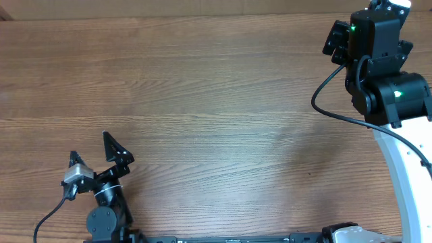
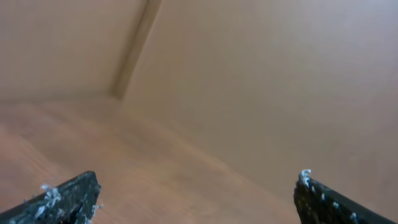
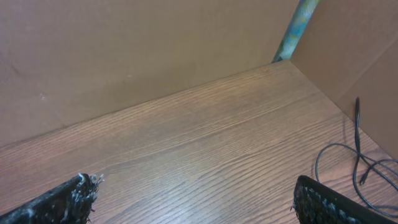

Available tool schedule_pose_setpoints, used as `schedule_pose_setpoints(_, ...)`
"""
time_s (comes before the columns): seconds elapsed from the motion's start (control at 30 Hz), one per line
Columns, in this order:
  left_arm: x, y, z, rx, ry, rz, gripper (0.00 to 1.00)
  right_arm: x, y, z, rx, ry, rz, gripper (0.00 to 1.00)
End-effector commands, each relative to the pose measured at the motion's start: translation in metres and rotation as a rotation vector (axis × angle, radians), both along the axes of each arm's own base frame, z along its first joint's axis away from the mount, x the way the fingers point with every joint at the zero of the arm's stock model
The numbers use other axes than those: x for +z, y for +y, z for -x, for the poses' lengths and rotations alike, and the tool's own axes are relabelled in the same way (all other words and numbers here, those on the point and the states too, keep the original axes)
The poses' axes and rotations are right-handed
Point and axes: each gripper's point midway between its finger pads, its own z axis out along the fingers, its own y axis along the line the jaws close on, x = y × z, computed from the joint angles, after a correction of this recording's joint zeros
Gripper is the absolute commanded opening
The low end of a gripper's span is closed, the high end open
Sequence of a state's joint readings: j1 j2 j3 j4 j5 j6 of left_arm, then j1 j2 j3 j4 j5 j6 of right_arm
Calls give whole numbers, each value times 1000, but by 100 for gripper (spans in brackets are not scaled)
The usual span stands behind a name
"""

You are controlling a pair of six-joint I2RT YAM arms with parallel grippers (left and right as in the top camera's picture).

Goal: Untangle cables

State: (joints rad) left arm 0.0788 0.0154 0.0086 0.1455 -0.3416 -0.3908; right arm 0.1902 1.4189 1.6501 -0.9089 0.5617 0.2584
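Observation:
The cables (image 3: pixel 359 163) show only in the right wrist view: thin black cords looping on the wood at the far right, just beyond my right finger (image 3: pixel 329 205). My right gripper (image 3: pixel 196 198) is open over bare wood and holds nothing. In the overhead view the right arm (image 1: pixel 378 61) sits at the far right corner, and no loose cables show there. My left gripper (image 1: pixel 93 152) is open at the near left of the table. In the left wrist view the left gripper (image 2: pixel 196 194) points at a brown wall, its jaws wide apart and empty.
Brown cardboard walls (image 3: pixel 124 56) close off the back and right side of the wooden table (image 1: pixel 216 121). A thick black arm wire (image 1: pixel 322 101) curves out from the right arm. A bluish strip (image 3: pixel 297 28) marks the far corner.

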Motion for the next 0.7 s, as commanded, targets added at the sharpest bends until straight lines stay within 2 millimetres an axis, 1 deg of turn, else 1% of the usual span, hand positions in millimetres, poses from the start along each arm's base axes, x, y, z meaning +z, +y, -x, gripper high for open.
schedule_pose_setpoints(0.0,-19,-6,-5,-53,76,5,99,1,-3,0,-17,-7,2,100)
schedule_pose_setpoints(0.13,-48,-6,-5,-54,193,19,100,1,-3,0,-17,-7,2,100)
schedule_pose_setpoints(0.23,-47,-11,-6,-78,213,-36,99,1,-3,0,-17,-7,2,100)
schedule_pose_setpoints(0.47,-50,-22,-10,-146,240,-90,100,1,-3,0,-17,-7,2,100)
schedule_pose_setpoints(0.67,-52,-45,-14,-266,283,-231,100,1,-3,0,-17,-7,2,100)
